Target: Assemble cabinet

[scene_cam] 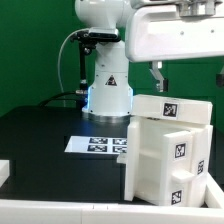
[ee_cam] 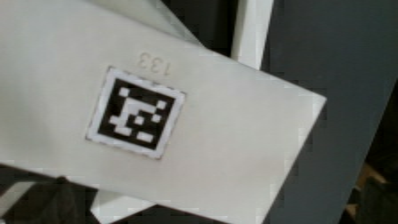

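The cabinet [scene_cam: 165, 155] is a tall white box with shelf-like blocks and black-and-white tags, standing on the black table at the exterior view's right. Its top panel [scene_cam: 172, 108] carries a tag and lies slightly tilted. My gripper [scene_cam: 187, 80] hangs just above that top panel, its two dark fingers spread wide with only green background between them; it holds nothing. The wrist view is filled by the white tagged panel [ee_cam: 160, 110] seen from close above. My fingertips do not show clearly there.
The robot base [scene_cam: 108, 85] stands behind the middle of the table. The marker board [scene_cam: 98, 145] lies flat in front of it, left of the cabinet. A white rim [scene_cam: 60, 212] runs along the table's front edge.
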You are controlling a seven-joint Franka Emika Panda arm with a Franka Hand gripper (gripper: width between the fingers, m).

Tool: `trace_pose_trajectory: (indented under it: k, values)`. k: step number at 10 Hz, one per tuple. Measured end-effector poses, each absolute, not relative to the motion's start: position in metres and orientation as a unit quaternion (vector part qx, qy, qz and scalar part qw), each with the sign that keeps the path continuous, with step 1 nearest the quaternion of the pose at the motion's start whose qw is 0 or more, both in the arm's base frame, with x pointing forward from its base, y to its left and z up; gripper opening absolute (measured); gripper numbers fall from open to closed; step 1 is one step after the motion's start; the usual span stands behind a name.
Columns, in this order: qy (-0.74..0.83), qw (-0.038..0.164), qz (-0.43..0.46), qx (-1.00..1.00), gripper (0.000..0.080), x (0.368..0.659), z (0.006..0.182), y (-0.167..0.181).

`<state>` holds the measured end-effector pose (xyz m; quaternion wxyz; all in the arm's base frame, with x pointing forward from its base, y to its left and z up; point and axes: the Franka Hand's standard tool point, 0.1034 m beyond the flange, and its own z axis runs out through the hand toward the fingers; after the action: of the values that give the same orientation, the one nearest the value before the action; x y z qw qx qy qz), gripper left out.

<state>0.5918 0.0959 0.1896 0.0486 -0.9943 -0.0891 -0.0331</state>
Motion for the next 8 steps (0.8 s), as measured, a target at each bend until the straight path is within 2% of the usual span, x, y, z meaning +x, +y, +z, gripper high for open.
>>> trace_pose_trajectory:
  k: [2,6,8]
  values:
    - [-0.285,0.014,-0.037,-0.958,0.0796,0.589,0.184,0.097]
    - [-0.399,0.004,-0.036,-0.916,0.0796,0.589,0.184,0.092]
    - [-0.492,-0.004,-0.031,-0.870,0.0796,0.584,0.175,0.081]
